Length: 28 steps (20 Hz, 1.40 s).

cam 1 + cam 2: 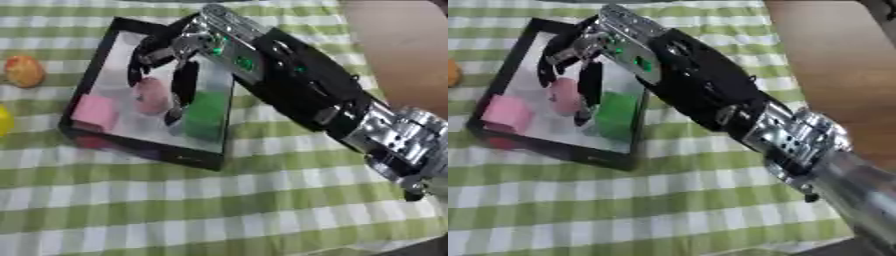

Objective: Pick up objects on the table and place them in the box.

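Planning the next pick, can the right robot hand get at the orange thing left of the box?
Probably yes. The right robot hand hangs over the box, and the orange thing lies alone on the cloth with nothing between them.

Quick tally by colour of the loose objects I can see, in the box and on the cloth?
Pink: 2, a block and a rounded piece, both in the box
Green: 1, a block in the box
Orange: 1, on the cloth
Yellow: 1, on the cloth at the view's edge
Total: 5

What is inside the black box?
The box holds a pink block, a pink rounded thing and a green block. The right hand above covers the far part.
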### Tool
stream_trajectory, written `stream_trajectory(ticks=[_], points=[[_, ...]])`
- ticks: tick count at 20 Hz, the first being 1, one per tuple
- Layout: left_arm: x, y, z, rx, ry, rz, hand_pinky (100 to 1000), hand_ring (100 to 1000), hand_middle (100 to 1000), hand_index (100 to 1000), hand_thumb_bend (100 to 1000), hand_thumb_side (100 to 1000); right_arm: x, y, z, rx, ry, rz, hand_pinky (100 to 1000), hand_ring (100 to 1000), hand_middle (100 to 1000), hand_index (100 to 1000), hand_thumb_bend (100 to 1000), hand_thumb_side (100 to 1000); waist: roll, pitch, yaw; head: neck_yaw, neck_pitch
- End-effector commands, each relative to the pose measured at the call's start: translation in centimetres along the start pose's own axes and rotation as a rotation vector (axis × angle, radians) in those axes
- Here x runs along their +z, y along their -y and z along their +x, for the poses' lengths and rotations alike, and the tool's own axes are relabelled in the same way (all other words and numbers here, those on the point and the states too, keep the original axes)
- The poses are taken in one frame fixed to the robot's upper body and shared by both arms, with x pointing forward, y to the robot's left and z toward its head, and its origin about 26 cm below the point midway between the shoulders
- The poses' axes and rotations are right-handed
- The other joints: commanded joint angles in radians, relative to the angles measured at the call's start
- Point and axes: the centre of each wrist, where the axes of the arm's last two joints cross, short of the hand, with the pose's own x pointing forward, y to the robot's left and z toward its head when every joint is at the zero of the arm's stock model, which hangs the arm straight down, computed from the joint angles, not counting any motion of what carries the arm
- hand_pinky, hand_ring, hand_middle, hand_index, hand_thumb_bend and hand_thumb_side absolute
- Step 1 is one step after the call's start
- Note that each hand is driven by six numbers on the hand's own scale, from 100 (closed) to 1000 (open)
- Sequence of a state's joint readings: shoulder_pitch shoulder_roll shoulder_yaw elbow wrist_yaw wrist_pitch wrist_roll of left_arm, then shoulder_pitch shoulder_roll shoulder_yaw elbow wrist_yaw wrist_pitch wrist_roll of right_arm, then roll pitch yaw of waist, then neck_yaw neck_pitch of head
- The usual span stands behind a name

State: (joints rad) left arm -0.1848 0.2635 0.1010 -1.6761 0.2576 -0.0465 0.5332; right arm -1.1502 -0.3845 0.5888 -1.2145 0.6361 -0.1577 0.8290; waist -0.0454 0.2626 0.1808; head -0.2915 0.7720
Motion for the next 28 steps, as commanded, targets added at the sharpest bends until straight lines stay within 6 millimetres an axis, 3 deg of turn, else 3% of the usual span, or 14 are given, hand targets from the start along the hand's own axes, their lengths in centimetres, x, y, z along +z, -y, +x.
stream_trajectory(ticks=[1,5,8,16,20,21,22,28], points=[[-0.4,-0.3,0.7,-0.012,0.028,0.001,752,735,695,768,387,625,3.9,2.6,-1.2,0.0,-0.038,-0.091,881,837,775,827,487,311,0.014,-0.041,-0.006,0.009,-0.002],[-0.4,-0.6,0.6,-0.023,0.028,0.002,751,736,695,768,386,625,8.4,4.0,-2.0,-0.061,-0.066,-0.228,885,830,759,813,371,289,0.013,-0.046,-0.022,0.025,-0.002],[-0.4,-0.6,0.6,-0.031,0.029,-0.002,751,737,695,768,384,625,11.6,4.0,-2.5,-0.113,-0.087,-0.323,884,828,754,807,350,284,0.014,-0.048,-0.032,0.036,-0.002],[-0.7,-0.6,1.2,-0.047,0.054,-0.011,752,739,696,769,381,620,18.4,0.1,-5.0,-0.332,-0.24,-0.528,899,819,736,794,279,278,0.024,-0.045,-0.041,0.046,-0.002],[-1.5,-0.6,2.2,-0.083,0.097,-0.031,753,741,698,770,375,610,20.9,-2.6,-5.1,-0.47,-0.288,-0.675,907,813,725,785,243,272,0.033,-0.042,-0.043,0.056,-0.002],[-1.7,-0.6,2.5,-0.095,0.11,-0.04,753,741,697,770,436,645,21.4,-3.2,-5.0,-0.496,-0.297,-0.704,908,812,724,784,210,230,0.035,-0.042,-0.043,0.059,-0.002],[-2.1,-0.6,3.0,-0.113,0.129,-0.052,753,742,699,770,371,602,21.7,-3.9,-4.8,-0.525,-0.306,-0.735,910,810,721,781,219,280,0.039,-0.042,-0.045,0.064,-0.002],[-4.1,-0.1,6.3,-0.185,0.227,-0.098,753,748,711,784,368,583,22.4,-7.5,-3.9,-0.699,-0.31,-0.947,929,806,717,773,100,323,0.054,-0.049,-0.054,0.073,-0.002]])
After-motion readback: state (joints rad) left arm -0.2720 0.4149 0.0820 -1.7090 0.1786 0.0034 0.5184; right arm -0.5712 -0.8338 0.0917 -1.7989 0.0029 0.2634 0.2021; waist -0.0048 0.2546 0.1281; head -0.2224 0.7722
